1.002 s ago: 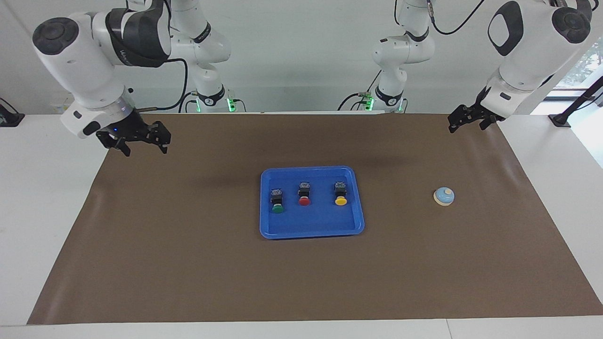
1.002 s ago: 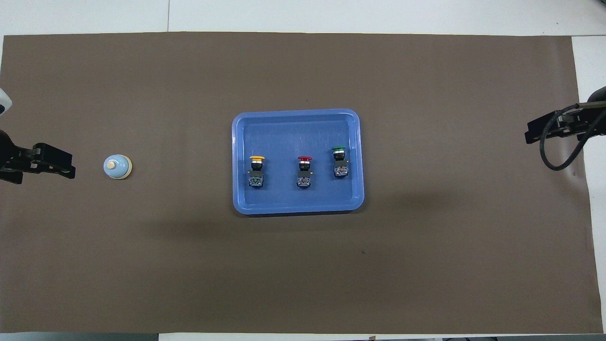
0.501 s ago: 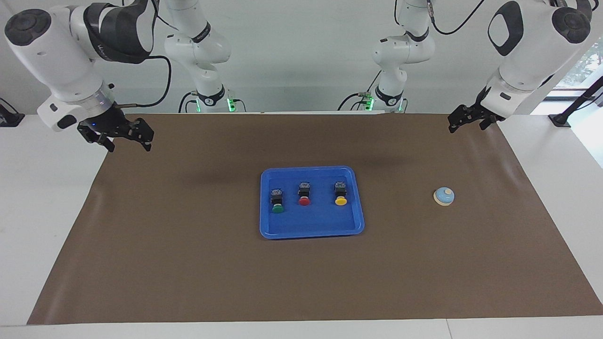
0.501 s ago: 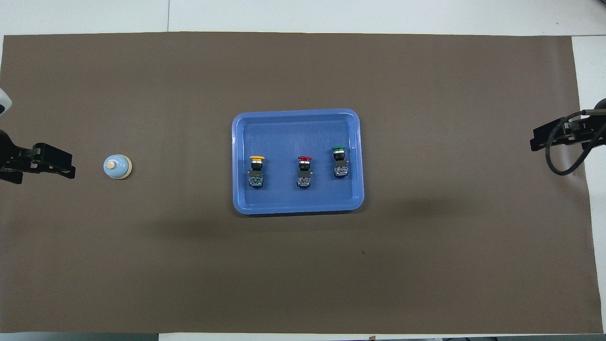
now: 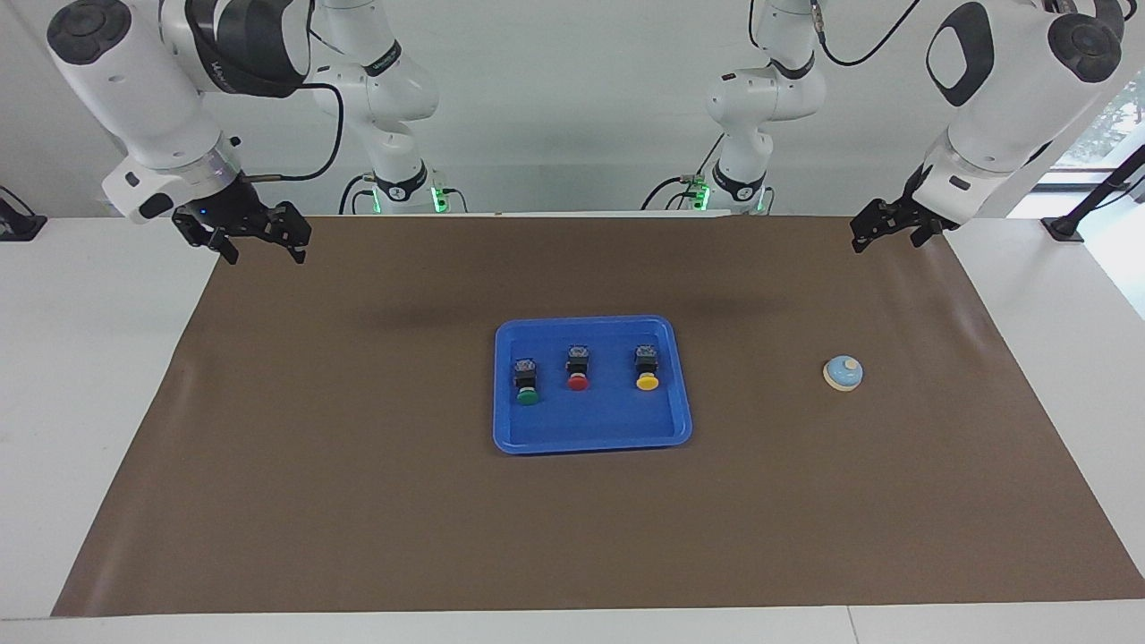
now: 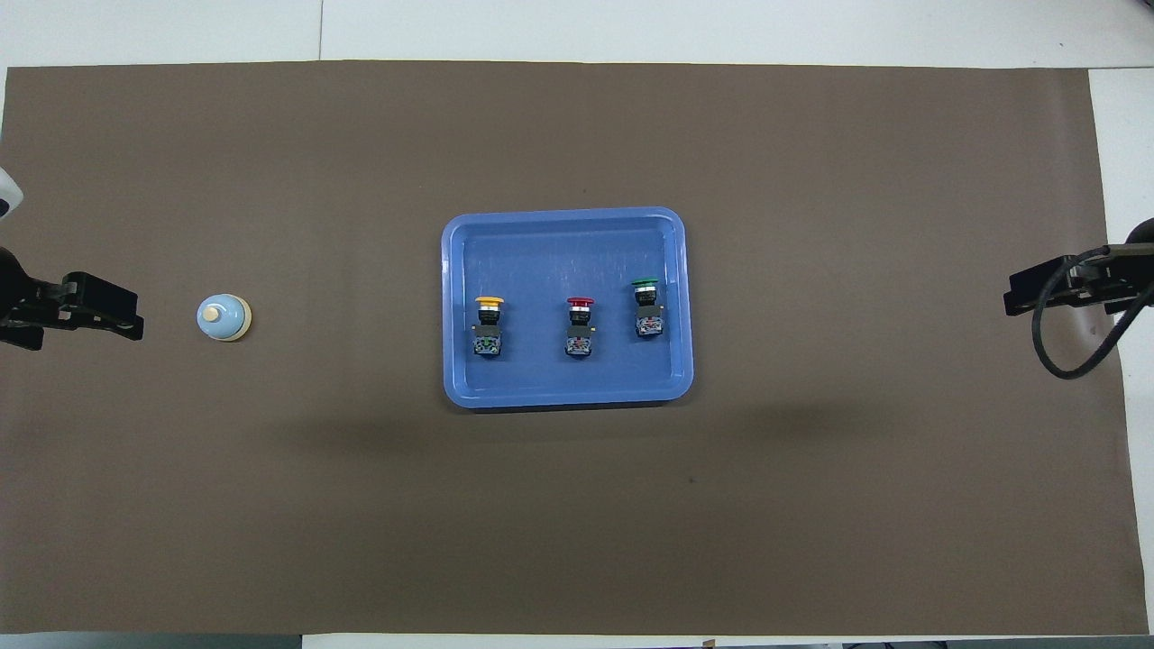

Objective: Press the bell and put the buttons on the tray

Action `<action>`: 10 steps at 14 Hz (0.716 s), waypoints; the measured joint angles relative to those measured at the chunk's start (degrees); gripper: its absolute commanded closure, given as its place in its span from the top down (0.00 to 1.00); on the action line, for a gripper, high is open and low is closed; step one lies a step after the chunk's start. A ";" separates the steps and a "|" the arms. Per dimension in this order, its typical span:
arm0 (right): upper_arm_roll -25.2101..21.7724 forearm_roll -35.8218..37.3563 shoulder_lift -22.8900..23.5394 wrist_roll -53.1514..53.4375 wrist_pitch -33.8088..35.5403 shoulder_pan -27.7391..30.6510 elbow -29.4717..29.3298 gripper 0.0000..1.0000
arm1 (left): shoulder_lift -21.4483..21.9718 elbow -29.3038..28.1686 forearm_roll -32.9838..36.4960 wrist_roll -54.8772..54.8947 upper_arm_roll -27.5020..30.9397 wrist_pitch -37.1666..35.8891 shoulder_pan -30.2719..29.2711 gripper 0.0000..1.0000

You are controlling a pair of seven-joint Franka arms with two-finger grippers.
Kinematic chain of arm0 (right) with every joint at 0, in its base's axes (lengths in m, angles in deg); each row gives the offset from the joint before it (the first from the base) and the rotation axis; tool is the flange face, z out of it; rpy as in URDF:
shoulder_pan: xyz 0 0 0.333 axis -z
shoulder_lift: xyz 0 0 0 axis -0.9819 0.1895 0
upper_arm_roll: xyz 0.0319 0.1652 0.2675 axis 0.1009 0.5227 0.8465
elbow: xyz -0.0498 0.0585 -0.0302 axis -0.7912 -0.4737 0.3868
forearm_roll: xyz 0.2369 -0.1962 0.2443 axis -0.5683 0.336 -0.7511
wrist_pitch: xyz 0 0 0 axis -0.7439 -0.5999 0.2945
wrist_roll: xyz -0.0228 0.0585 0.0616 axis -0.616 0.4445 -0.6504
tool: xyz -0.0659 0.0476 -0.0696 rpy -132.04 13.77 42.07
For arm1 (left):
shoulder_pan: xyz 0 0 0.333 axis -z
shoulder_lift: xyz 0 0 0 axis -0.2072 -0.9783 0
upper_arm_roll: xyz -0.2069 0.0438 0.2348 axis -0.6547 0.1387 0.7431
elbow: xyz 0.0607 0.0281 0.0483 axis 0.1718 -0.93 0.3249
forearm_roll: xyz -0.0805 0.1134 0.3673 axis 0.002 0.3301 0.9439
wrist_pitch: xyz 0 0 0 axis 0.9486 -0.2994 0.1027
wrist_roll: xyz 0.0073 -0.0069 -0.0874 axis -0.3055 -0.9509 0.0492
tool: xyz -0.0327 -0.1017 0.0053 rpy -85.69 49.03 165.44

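Note:
The blue tray (image 5: 590, 426) (image 6: 559, 248) lies mid-mat. Three buttons lie in it in a row: green (image 5: 528, 382) (image 6: 646, 308), red (image 5: 578, 369) (image 6: 580, 325) and yellow (image 5: 647, 368) (image 6: 488, 325). The light-blue bell (image 5: 843, 373) (image 6: 224, 317) stands alone on the mat toward the left arm's end. My left gripper (image 5: 886, 240) (image 6: 99, 311) hangs open and empty over the mat's edge at that end, apart from the bell. My right gripper (image 5: 262, 253) (image 6: 1037, 293) hangs open and empty over the mat's edge at the right arm's end.
A brown mat (image 5: 358, 501) (image 6: 811, 505) covers most of the white table (image 5: 80, 376). Bare mat lies all around the tray and between the tray and the bell. The right arm's black cable (image 6: 1064, 361) loops by its gripper.
The right gripper has drawn back toward the robots' edge of the mat, swinging slightly. The left arm, the bell, the tray and the buttons have not moved.

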State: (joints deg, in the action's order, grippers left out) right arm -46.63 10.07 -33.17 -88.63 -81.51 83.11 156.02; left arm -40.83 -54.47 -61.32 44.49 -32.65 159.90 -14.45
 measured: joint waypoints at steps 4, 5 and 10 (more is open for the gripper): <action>0.12 0.00 -0.01 0.00 -0.66 -0.06 -0.03 1.00 | 0.00 0.00 0.00 0.00 0.00 0.00 0.00 1.00; 0.13 0.00 -0.04 0.00 -0.68 -0.07 -0.26 1.00 | 0.00 0.00 0.00 0.00 0.00 0.00 0.00 1.00; 0.13 0.02 -0.46 0.00 -0.65 -0.10 -1.64 1.00 | 0.00 0.00 0.00 0.00 0.00 0.00 0.00 1.00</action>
State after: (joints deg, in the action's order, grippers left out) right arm -46.50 10.09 -33.64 -88.62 -82.16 83.01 154.38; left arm -40.83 -54.47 -61.32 44.49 -32.65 159.90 -14.45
